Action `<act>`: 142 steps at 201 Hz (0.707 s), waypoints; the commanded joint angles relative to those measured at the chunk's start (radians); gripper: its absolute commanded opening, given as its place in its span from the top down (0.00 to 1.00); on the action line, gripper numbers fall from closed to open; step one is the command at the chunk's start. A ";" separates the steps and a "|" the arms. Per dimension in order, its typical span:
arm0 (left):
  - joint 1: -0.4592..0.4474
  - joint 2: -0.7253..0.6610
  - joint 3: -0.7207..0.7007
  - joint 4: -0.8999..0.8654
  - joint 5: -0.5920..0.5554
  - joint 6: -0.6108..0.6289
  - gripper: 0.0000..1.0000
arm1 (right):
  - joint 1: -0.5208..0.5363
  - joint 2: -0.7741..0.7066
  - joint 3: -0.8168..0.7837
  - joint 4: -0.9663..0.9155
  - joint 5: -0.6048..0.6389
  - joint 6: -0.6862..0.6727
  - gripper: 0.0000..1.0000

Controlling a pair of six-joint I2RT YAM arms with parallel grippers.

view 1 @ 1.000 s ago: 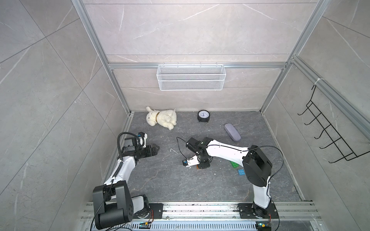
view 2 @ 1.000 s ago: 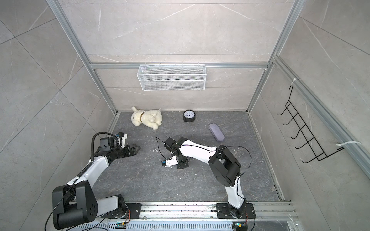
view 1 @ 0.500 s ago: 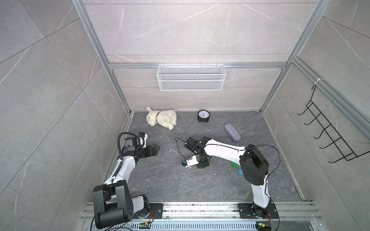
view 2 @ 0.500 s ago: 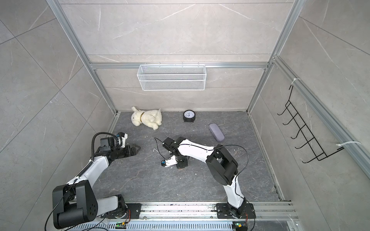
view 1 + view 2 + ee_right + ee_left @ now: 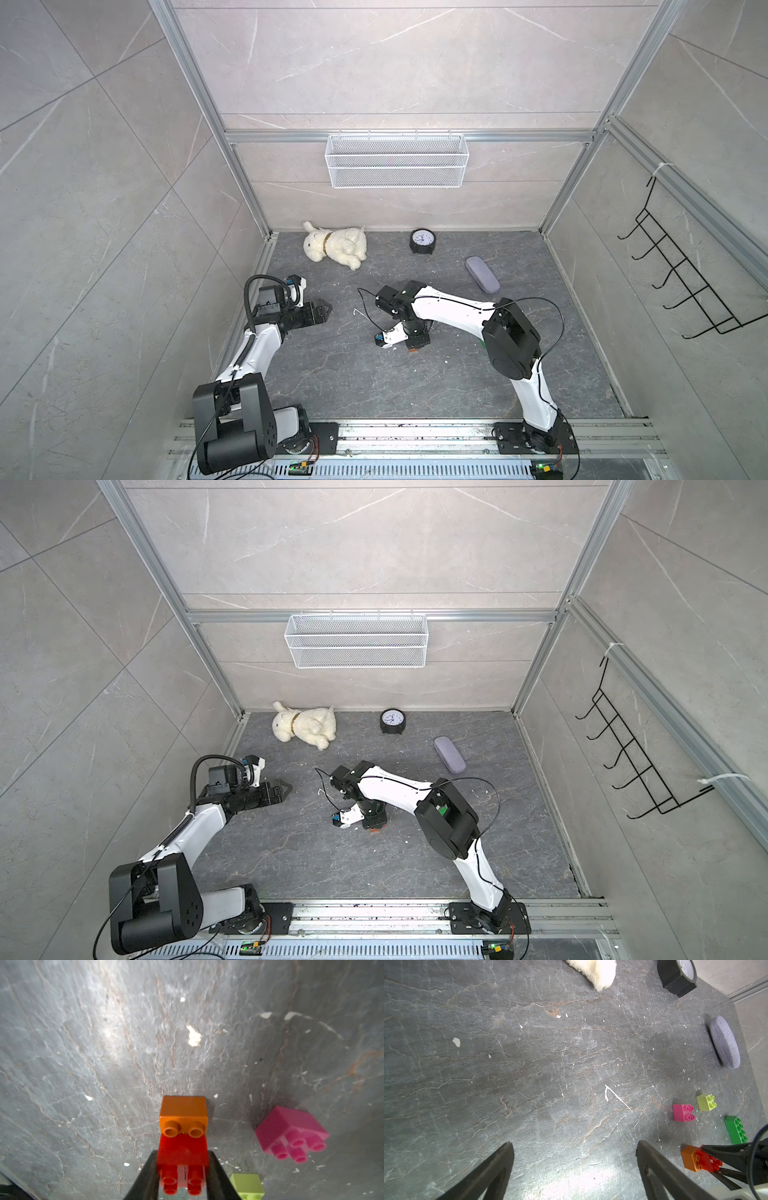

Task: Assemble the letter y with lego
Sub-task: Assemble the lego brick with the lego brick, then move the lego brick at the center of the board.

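Holding the red brick (image 5: 708, 1160) tight, our right claw (image 5: 182, 1154) is closed on it, down by the desk (image 5: 529, 1084). An orange brick (image 5: 184, 1111) is stuck to the red one. Our left claw (image 5: 574, 1144) is wide open and holds nothing. The pink brick (image 5: 291, 1128), yellow-green brick (image 5: 706, 1102) and long green brick (image 5: 735, 1129) lie loose nearby. We see a wire basket (image 5: 397, 166) on the back wall and a shut grey case (image 5: 482, 274); we cannot see inside it.

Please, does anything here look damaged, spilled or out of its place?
The dark table surface looks worn: white chips and one long white line, like a scratch, mark it. The plush dog lies on its side near the back wall. Nothing is spilled.
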 commanded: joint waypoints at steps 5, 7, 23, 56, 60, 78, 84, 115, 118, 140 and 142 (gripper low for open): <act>0.006 0.007 0.009 -0.002 0.025 0.009 0.05 | 0.007 0.124 -0.035 0.006 -0.035 0.032 0.96; 0.006 0.007 0.009 -0.002 0.024 0.009 0.05 | 0.007 0.126 -0.034 0.007 -0.034 0.031 0.96; 0.006 0.005 0.009 -0.002 0.024 0.007 0.05 | 0.008 0.138 -0.033 0.012 -0.040 0.019 0.97; 0.006 0.006 0.009 -0.003 0.024 0.007 0.05 | 0.007 0.144 -0.032 0.023 -0.043 0.015 1.00; 0.006 0.006 0.009 -0.004 0.024 0.007 0.05 | 0.006 0.141 -0.034 0.022 -0.043 0.017 1.00; 0.006 0.007 0.009 -0.003 0.024 0.008 0.05 | -0.004 0.116 -0.050 0.018 -0.038 0.023 1.00; 0.006 0.009 0.010 -0.004 0.024 0.007 0.05 | -0.008 0.105 -0.058 0.015 -0.034 0.026 1.00; 0.006 0.012 0.011 -0.002 0.029 0.001 0.05 | -0.029 0.044 -0.093 -0.002 -0.009 0.031 1.00; 0.006 0.012 0.011 -0.002 0.029 0.002 0.05 | -0.030 0.038 -0.095 -0.003 -0.008 0.033 1.00; 0.006 0.010 0.010 0.000 0.031 0.000 0.05 | -0.039 0.008 -0.100 -0.012 -0.004 0.039 1.00; 0.006 0.009 0.009 0.000 0.030 0.000 0.05 | -0.039 0.006 -0.100 -0.012 -0.003 0.040 1.00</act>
